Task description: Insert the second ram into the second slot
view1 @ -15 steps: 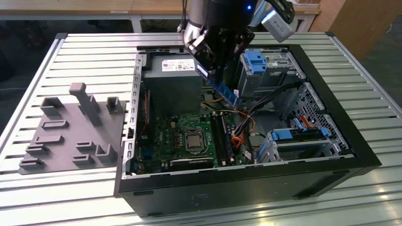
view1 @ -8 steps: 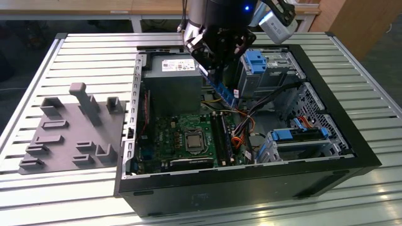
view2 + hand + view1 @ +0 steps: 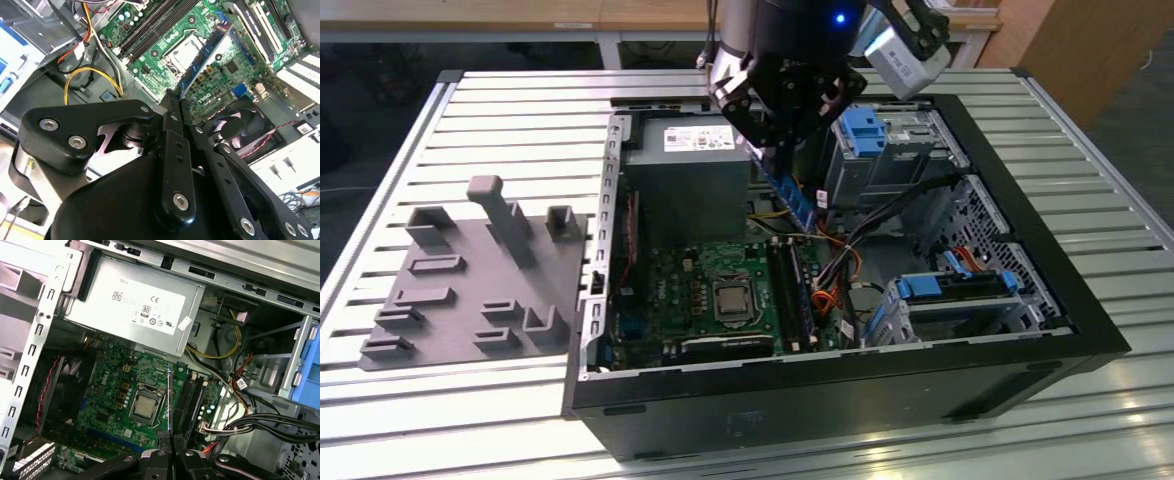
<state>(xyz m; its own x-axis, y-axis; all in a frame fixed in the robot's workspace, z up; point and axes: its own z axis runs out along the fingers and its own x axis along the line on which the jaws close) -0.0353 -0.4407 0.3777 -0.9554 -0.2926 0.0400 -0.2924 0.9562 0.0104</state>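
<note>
the exterior view takes in table (image 3: 494, 110), grey rack (image 3: 467, 280) and open case (image 3: 854, 390); the first wrist view bares the board (image 3: 107, 385) and slots (image 3: 192, 400). the pincer (image 3: 171, 436), nearly closed, grips the ram (image 3: 170, 400), held on edge over the board, near the slots.

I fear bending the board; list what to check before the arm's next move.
1. Grip of end effector on ram stick: ok, shut on it.
2. Gap between ram stick and motherboard: ok, the stick hangs above it.
3. No cables over the slots: ok, they lie beside.
4. Lining up of ram stick with the second slot: cannot tell.
5. First slot already filled: cannot tell.
</note>
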